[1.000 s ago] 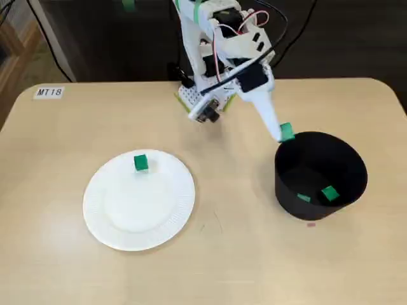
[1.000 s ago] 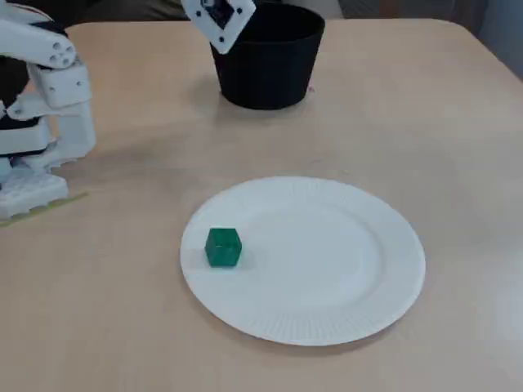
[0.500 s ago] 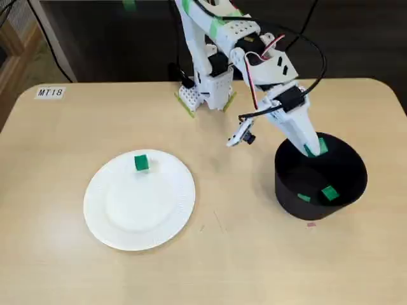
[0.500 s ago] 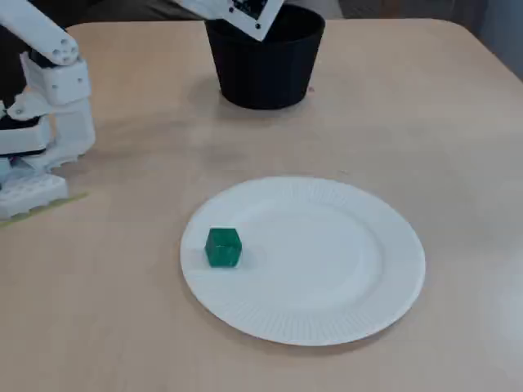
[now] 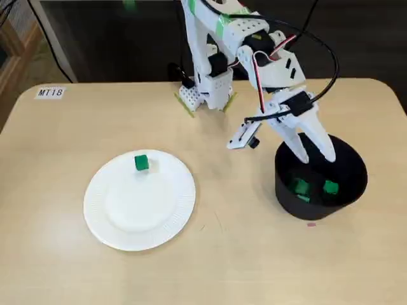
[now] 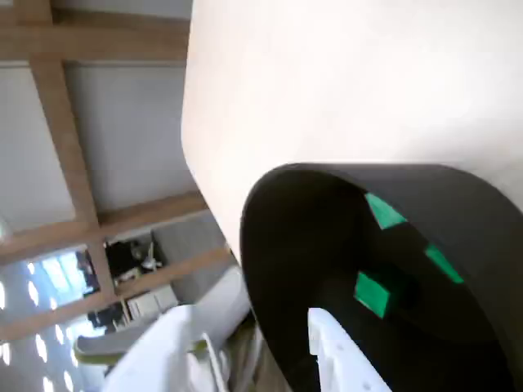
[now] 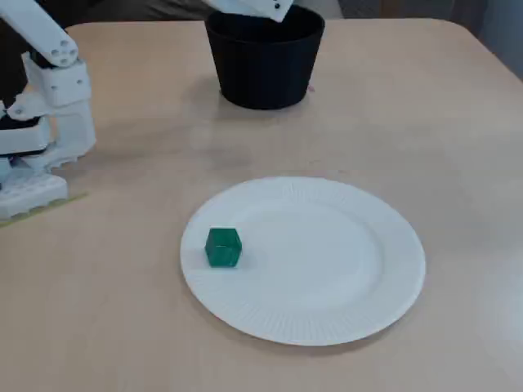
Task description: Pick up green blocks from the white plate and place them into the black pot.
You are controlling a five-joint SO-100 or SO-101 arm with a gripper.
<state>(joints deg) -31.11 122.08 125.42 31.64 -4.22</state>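
One green block (image 5: 141, 162) (image 7: 222, 247) lies on the white plate (image 5: 137, 213) (image 7: 327, 261), near its far edge in a fixed view. The black pot (image 5: 283, 190) (image 7: 263, 69) (image 6: 286, 237) stands to the right of the plate. My gripper (image 5: 313, 154) hangs open over the pot's mouth, nothing between its fingers (image 6: 335, 359). Inside the pot lie three green blocks: one (image 6: 373, 292) under the gripper and two more (image 6: 384, 212) (image 6: 444, 263) farther in. Two of them (image 5: 300, 187) (image 5: 330, 187) show clearly from the fixed view.
The arm's white base (image 5: 203, 95) (image 7: 41, 122) stands at the table's back edge, behind the pot and plate. A label reading MT18 (image 5: 49, 93) is stuck at the far left corner. Bare wood surrounds the plate.
The gripper carried a green block from beside the pot's rim to over its mouth, then opened. That block now lies inside the pot. The block on the plate has not moved.
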